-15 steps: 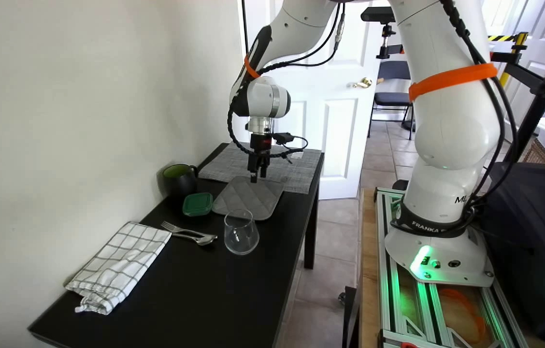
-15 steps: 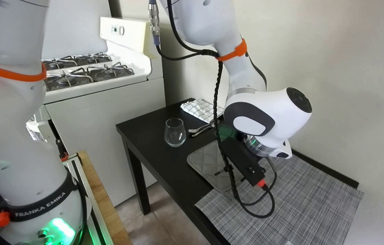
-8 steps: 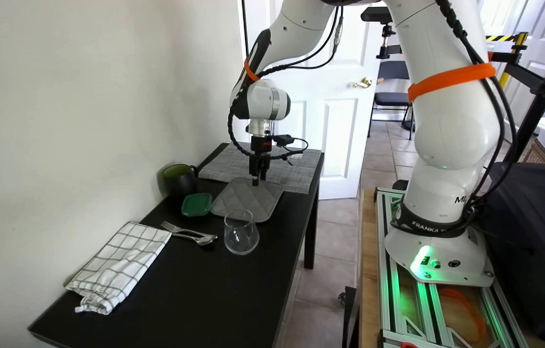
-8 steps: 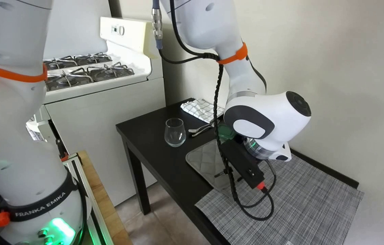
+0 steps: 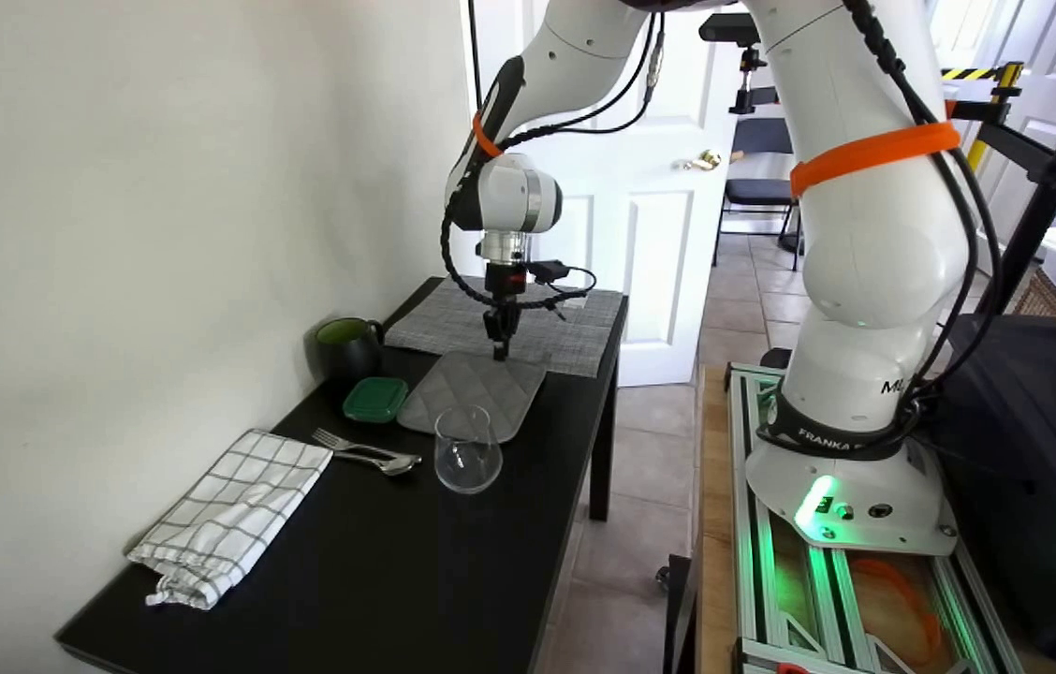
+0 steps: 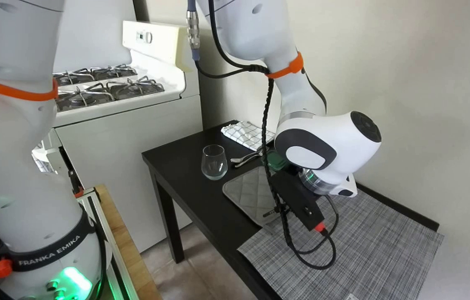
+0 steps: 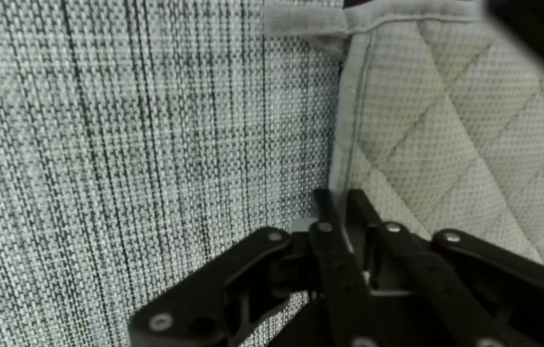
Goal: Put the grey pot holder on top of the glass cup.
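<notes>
In the pincer point(image 7: 338, 194), now drawn together, one edge of the slightly shifted grey quilted pot holder point(image 7: 460, 135) is clamped, so lifting toward the stemless glass point(image 6: 214, 163) likely follows.

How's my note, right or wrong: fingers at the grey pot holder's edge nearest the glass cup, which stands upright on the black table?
Wrong edge: an exterior view shows the fingers at the opposite edge of the grey pot holder, beside the woven grey mat. The glass cup does stand upright on the black table.
</notes>
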Tool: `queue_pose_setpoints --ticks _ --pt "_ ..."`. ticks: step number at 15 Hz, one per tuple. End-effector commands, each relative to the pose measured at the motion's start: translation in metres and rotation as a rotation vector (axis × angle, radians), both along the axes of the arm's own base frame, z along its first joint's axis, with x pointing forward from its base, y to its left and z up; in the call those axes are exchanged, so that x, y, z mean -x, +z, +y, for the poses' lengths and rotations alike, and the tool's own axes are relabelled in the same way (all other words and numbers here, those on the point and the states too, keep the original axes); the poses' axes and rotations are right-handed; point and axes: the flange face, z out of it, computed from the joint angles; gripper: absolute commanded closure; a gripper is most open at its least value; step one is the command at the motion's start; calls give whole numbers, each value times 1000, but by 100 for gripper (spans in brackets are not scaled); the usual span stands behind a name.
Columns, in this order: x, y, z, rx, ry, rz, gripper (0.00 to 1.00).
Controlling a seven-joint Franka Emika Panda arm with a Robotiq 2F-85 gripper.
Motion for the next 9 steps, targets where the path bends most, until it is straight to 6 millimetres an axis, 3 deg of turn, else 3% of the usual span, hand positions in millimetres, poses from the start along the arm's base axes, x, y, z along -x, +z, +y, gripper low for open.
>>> queue_pose_setpoints --ticks 1,9 --pt "-1 3 -2 11 -5 -15 100" --pt "2 26 3 8 0 -27 99"
